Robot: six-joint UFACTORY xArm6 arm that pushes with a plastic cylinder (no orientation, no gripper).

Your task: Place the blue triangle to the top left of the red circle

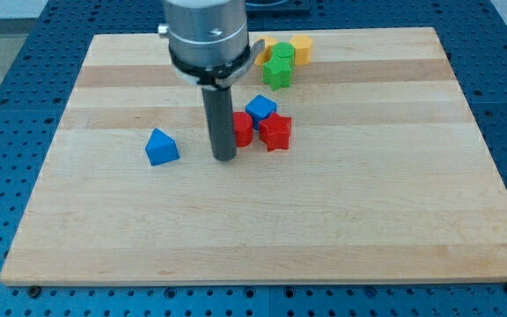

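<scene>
The blue triangle [161, 147] lies on the wooden board [262, 220] left of centre. The red circle [242, 129] sits to its right, partly hidden behind my rod. My tip [224, 158] rests on the board between them, just at the red circle's lower left and about 70 px to the right of the blue triangle. A blue cube [260, 108] touches the red circle's upper right, and a red star [275, 132] sits right beside it.
Near the view's top centre are a green block [278, 73], another green block [282, 55] behind it, a yellow block [301, 48] and a second yellow block [267, 50] partly hidden by the arm.
</scene>
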